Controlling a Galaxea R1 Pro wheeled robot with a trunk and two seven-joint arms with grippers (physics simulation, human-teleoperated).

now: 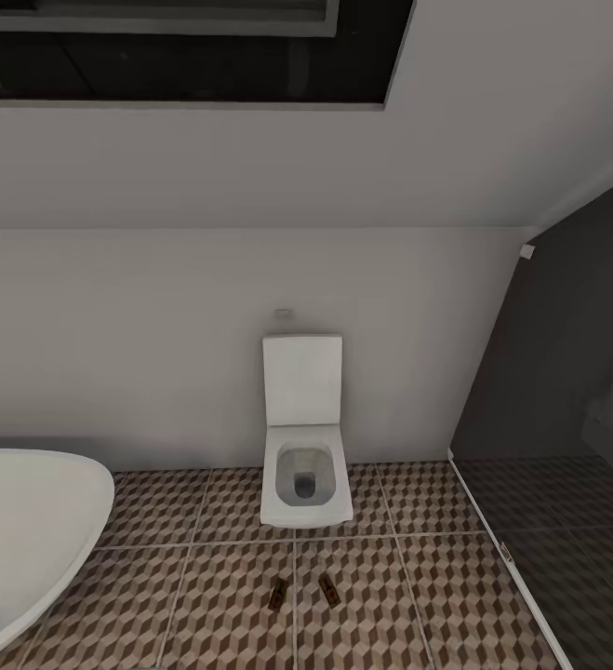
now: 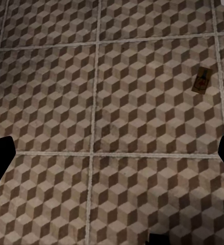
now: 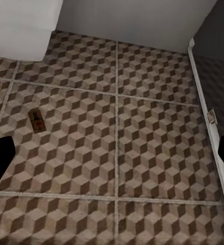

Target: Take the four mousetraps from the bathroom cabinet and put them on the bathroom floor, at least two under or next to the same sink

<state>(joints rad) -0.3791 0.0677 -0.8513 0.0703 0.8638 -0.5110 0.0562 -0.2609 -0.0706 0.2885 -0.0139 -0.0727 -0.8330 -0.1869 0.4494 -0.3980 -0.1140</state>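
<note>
— Brown and beige cubes are printed all over the bathroom floor [image 1: 222, 596]. What is seen lying on it?

— Two mousetraps are seen from the head camera. One mousetrap [image 1: 277, 592] is laid on the tiles just in front of the white toilet [image 1: 304, 465]. The other mousetrap [image 1: 328, 587] is laid right beside it, close but not touching. Both are flat on the same patterned tiles.

— What else is seen there?

— A white bathtub [image 1: 27, 530] is seen at the left. A darker grey tiled area [image 1: 566, 558] is seen at the right, past a white strip on the floor.

— How are the left fingers held?

— In the left wrist view, dark tips of the left gripper [image 2: 112, 155] are seen at the two edges of the picture, spread far apart. Nothing is held between them. A mousetrap [image 2: 201, 80] is seen flat on the tiles, well ahead of the fingers and nearer to one tip than the other.

— And the right fingers?

— The right gripper [image 3: 114, 158] is spread wide too, with nothing pinched. A mousetrap [image 3: 36, 121] is seen on the floor just ahead of one dark tip, off to that side and not touched. The base of the toilet is seen past it, by the wall.
</note>
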